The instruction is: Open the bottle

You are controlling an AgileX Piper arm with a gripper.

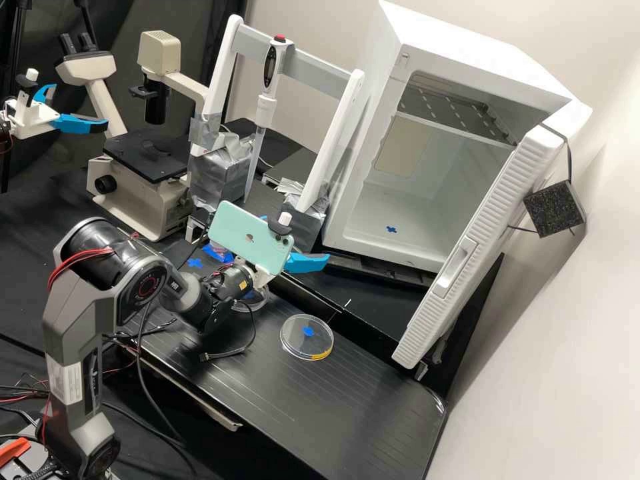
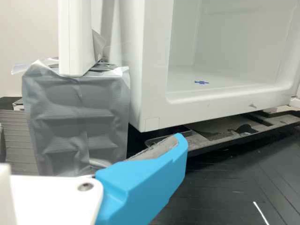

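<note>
Though phone [image 1: 247, 233] hides much of one, blue fingers [image 1: 307, 263] stand spread open.

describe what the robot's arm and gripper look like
The arm is dark grey with glossy black rounded housings, a white label and a red ring on a round joint cover. Red cables loop over one housing; black cables hang nearby. The gripper has a white body and bright blue tapering fingers, with grey padding along one's edge.
</note>
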